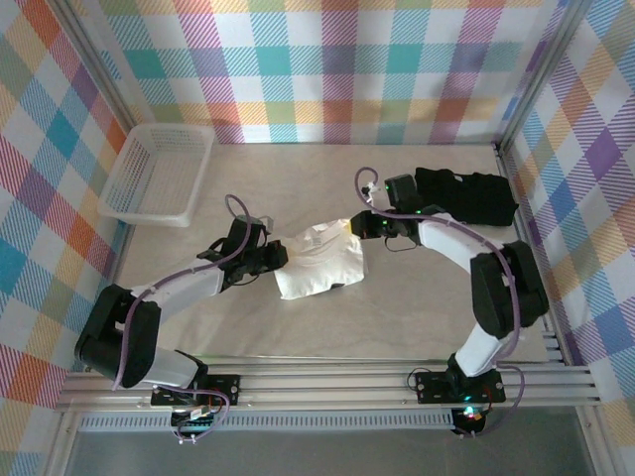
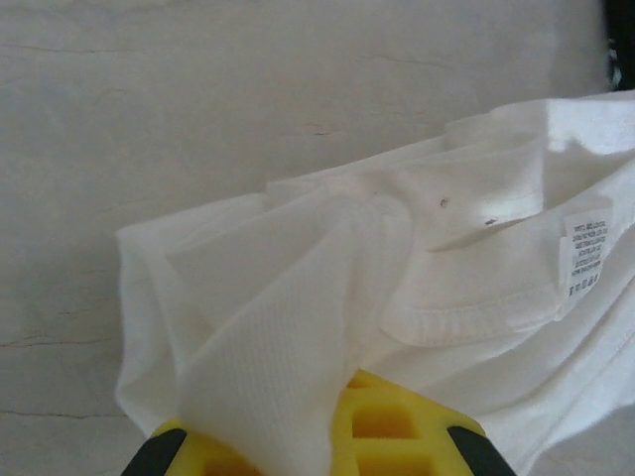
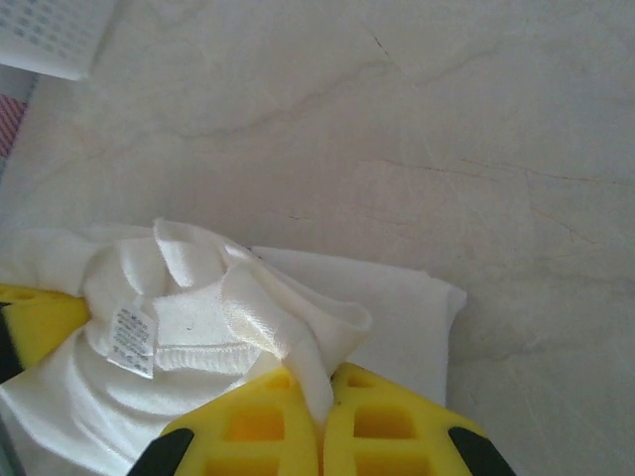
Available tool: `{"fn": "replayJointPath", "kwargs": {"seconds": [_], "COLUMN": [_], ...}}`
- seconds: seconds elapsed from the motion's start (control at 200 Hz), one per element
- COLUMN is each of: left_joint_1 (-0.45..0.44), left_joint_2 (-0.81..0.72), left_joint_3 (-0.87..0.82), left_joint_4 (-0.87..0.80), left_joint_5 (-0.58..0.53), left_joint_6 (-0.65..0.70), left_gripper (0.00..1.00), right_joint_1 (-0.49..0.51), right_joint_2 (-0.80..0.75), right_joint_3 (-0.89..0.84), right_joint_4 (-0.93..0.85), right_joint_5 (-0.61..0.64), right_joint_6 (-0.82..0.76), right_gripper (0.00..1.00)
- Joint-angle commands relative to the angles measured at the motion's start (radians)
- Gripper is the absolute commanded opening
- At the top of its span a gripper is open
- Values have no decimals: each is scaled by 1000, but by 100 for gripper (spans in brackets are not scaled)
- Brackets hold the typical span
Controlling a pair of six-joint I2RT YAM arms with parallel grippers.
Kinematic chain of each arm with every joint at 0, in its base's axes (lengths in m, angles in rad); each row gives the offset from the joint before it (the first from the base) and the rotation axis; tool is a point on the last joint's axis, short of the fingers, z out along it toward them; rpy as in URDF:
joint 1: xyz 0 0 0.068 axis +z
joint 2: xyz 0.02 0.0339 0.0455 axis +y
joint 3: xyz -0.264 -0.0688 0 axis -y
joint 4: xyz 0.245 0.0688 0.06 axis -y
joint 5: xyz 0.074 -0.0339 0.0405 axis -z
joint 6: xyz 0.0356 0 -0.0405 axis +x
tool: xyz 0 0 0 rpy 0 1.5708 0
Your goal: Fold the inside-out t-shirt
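Note:
The inside-out t-shirt (image 1: pixel 317 260) is a bunched white bundle in the middle of the table, its seams and care label (image 2: pixel 585 250) showing. My left gripper (image 1: pixel 275 258) holds its left edge, a fold of cloth (image 2: pixel 288 367) pinched between the yellow fingers (image 2: pixel 397 426). At the bundle's upper right corner my right gripper (image 1: pixel 354 226) is shut on a pinch of cloth (image 3: pixel 317 372) between its yellow pads (image 3: pixel 382 426). The t-shirt (image 3: pixel 198 347) lies crumpled beside a flat folded part (image 3: pixel 397 307).
A white basket (image 1: pixel 159 174) stands at the back left. A black folded garment (image 1: pixel 466 193) lies at the back right, beside the right arm. Plaid walls enclose the table on three sides.

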Motion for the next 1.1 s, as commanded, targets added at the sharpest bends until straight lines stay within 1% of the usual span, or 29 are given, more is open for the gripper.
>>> {"fn": "replayJointPath", "kwargs": {"seconds": [0.0, 0.045, 0.075, 0.16, 0.24, 0.255, 0.365, 0.45, 0.525, 0.575, 0.635, 0.68, 0.77, 0.825, 0.935, 1.094], "left_joint_1": [17, 19, 19, 23, 25, 25, 25, 20, 9, -9, -34, -45, -50, -52, -51, -44], "left_joint_2": [38, 61, 79, 125, 135, 133, 79, -4, -101, -164, -221, -244, -231, -189, -91, 25], "left_joint_3": [3, 1, 1, 16, 20, 20, 9, -10, -35, -50, -61, -68, -77, -62, -25, -76], "left_joint_4": [-22, -9, -2, -5, -1, 1, -20, -76, -110, -117, -112, -94, -21, 0, -7, 22], "left_joint_5": [-78, -97, -113, -168, -202, -206, -256, -320, -331, -304, -248, -185, -49, -6, -8, -66], "left_joint_6": [2, 15, 24, 57, 70, 71, 66, 58, 58, 57, 52, 43, 18, 16, 3, -53], "left_gripper": [6, 8, 10, 18, 29, 32, 47, 56, 60, 61, 61, 61, 59, 57, 54, 51], "right_joint_1": [6, 8, 8, 8, 9, 8, 8, 9, 14, 26, 56, 86, 132, 137, 137, 136], "right_joint_2": [84, 128, 159, 231, 249, 247, 183, 96, 6, -46, -89, -102, -95, -74, -22, 53], "right_joint_3": [64, 92, 113, 175, 210, 212, 207, 160, 82, 24, -30, -52, -81, -96, -114, -152], "right_joint_4": [-45, -66, -84, -148, -175, -176, -193, -203, -181, -150, -111, -94, -47, -14, -7, -45], "right_joint_5": [33, 53, 74, 147, 192, 196, 220, 228, 203, 162, 111, 85, 37, 8, 2, 51], "right_joint_6": [-30, -35, -38, -41, -30, -29, -29, -33, -22, -4, 18, 31, 61, 92, 122, 134], "right_gripper": [0, 0, 2, 13, 24, 26, 40, 47, 51, 54, 54, 53, 52, 49, 45, 42]}}
